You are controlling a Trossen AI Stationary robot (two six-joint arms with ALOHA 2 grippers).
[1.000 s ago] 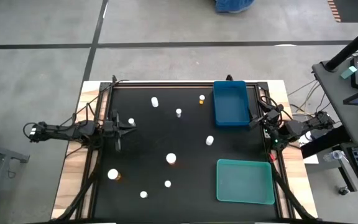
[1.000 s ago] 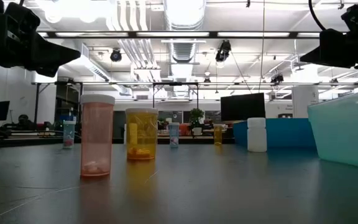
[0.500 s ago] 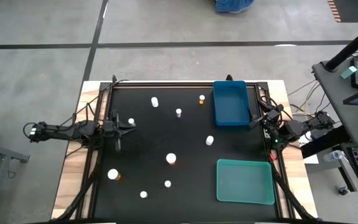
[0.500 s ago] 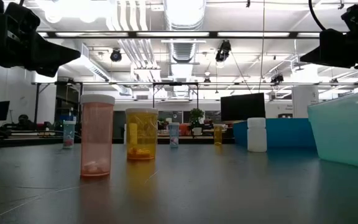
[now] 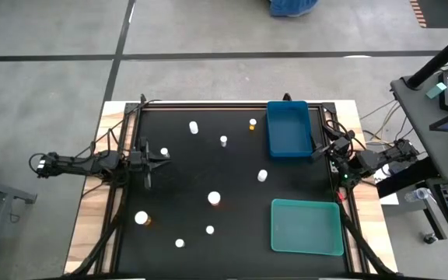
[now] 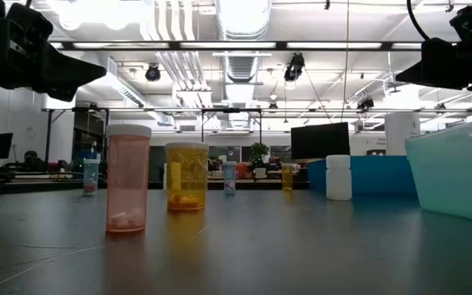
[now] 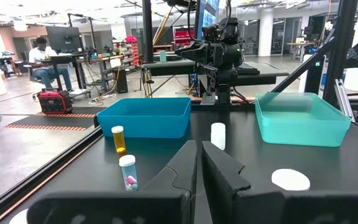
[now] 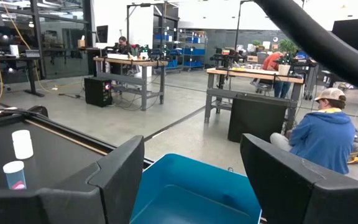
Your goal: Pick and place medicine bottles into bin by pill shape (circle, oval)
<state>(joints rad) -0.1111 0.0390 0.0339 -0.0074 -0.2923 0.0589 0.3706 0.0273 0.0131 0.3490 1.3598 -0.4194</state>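
Several small medicine bottles with white caps stand upright and scattered on the black table, among them one (image 5: 214, 199) at the middle, one (image 5: 141, 218) near the left front and an orange one (image 5: 253, 123) at the far side. In the low view a pink bottle (image 6: 128, 190) and an amber bottle (image 6: 187, 176) stand nearest. My left gripper (image 5: 163, 159) is at the table's left edge, level and shut on nothing (image 7: 198, 167), and one bottle (image 5: 164, 152) stands close beside its tip. My right gripper (image 5: 323, 151) is at the right edge, open (image 8: 194, 158) and holding nothing, beside the blue bin (image 5: 288, 130).
A teal bin (image 5: 306, 226) sits at the table's near right, in front of the blue bin at the far right. A black frame rail (image 5: 208, 104) runs round the table. The right wrist view shows people at desks in the room beyond.
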